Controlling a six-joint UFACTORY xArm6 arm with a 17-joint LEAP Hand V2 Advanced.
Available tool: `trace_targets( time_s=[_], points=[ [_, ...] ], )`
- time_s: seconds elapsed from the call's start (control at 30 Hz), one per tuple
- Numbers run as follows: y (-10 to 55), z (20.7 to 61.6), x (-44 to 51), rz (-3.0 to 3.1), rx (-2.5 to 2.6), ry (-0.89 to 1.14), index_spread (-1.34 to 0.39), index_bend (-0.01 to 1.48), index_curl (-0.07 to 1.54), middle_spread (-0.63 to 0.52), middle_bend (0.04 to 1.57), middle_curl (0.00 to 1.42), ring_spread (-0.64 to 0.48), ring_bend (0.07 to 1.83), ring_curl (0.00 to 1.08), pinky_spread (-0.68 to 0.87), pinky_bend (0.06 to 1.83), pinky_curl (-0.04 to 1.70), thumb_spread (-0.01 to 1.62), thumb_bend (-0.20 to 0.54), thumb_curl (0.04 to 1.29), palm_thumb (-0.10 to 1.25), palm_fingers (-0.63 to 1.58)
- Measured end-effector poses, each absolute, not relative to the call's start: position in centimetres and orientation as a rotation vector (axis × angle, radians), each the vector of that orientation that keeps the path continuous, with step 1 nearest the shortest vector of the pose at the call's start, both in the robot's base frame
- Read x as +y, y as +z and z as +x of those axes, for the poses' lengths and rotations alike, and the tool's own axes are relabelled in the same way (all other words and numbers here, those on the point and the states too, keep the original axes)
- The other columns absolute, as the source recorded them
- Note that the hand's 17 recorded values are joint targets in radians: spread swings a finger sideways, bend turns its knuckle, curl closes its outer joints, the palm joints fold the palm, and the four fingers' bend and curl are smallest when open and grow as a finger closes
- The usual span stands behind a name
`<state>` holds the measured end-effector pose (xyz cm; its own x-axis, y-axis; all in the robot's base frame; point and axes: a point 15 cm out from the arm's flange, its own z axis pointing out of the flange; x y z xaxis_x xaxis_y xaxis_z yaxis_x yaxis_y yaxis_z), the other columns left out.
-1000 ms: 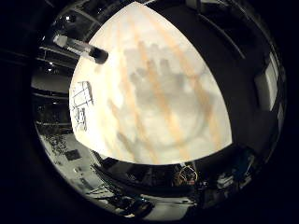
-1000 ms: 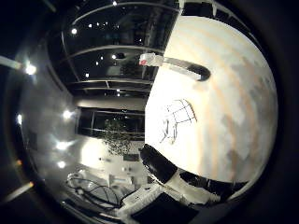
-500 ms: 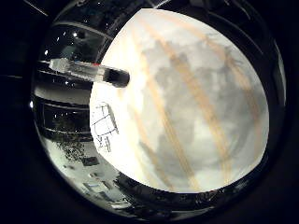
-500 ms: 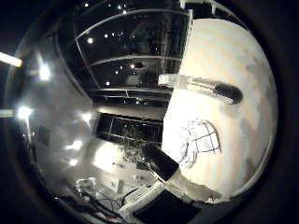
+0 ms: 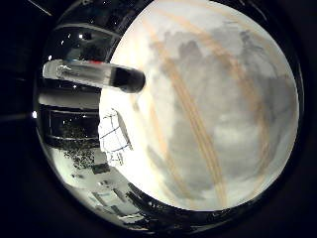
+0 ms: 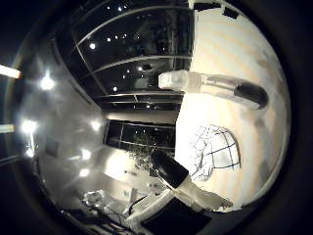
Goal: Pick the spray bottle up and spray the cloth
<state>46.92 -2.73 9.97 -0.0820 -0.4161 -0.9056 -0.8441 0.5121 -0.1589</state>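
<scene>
A spray bottle [image 6: 215, 85] with a clear body, a dark base and a white head stands on the pale table [image 5: 223, 99]. Beside it, near the table's edge, lies a crumpled white cloth [image 6: 215, 152] with a dark grid pattern. Bottle [image 5: 94, 75] and cloth [image 5: 115, 133] also show in the little finger side view. My right hand [image 6: 186, 183] hovers above the table, apart from both, and one black and white part of it reaches into the thumb side view. Its shadow [image 5: 233, 114] with spread fingers falls on the tabletop. Nothing is held.
The table's edge [image 5: 106, 163] runs just past the cloth and the bottle. Beyond it are dark windows [image 6: 142, 63], ceiling lights and a leafy plant [image 6: 142, 152].
Bottle, cloth and the hand's shadow have grown larger in both views: the hand has come down closer to the table and nearer the bottle. Neither bottle nor cloth has moved.
</scene>
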Motion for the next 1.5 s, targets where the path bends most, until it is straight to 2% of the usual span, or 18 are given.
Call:
trace_targets(
  time_s=[0.63,0.93,1.07,1.13,1.17,1.2,1.3,1.37,1.5],
  points=[
    [8.9,49.6,1.7,-1.105,1.666,0.560,-0.17,0.15,0.27,0.11,0.30,0.36,0.19,0.44,0.26,0.38,0.43,0.28,1.09,-0.022,0.31,0.54,0.15],
    [8.2,52.6,2.5,-1.119,1.659,0.540,-0.16,0.15,0.28,0.08,0.34,0.37,0.18,0.46,0.26,0.37,0.38,0.27,1.09,-0.022,0.32,0.59,0.23],
    [8.3,53.6,3.5,-1.114,1.652,0.544,-0.16,0.16,0.28,0.03,0.46,0.41,0.13,0.54,0.27,0.32,0.38,0.26,1.08,-0.016,0.33,0.61,0.44],
    [8.5,54.2,4.0,-1.117,1.641,0.543,-0.19,0.17,0.29,-0.02,0.58,0.46,0.06,0.66,0.31,0.21,0.41,0.25,1.08,-0.018,0.33,0.63,0.62],
    [8.3,54.2,4.3,-1.117,1.642,0.549,-0.20,0.18,0.30,-0.03,0.60,0.47,0.04,0.69,0.32,0.18,0.42,0.25,1.08,-0.019,0.33,0.63,0.65],
    [8.4,54.4,4.5,-1.120,1.637,0.549,-0.22,0.18,0.31,-0.06,0.65,0.51,-0.02,0.80,0.36,0.09,0.49,0.26,1.08,-0.017,0.34,0.65,0.79],
    [8.6,55.1,4.8,-1.129,1.622,0.548,-0.28,0.21,0.36,-0.12,0.72,0.57,-0.12,0.92,0.42,-0.10,0.66,0.31,1.08,-0.021,0.34,0.67,0.97],
    [8.4,55.3,5.0,-1.128,1.619,0.555,-0.31,0.30,0.42,-0.13,0.80,0.62,-0.15,0.95,0.45,-0.18,0.76,0.36,1.08,-0.016,0.34,0.69,1.17],
    [8.5,55.6,5.3,-1.125,1.610,0.567,-0.34,0.59,0.60,-0.13,0.98,0.69,-0.18,1.10,0.52,-0.26,1.00,0.49,1.07,-0.011,0.36,0.75,1.30]
  ],
)
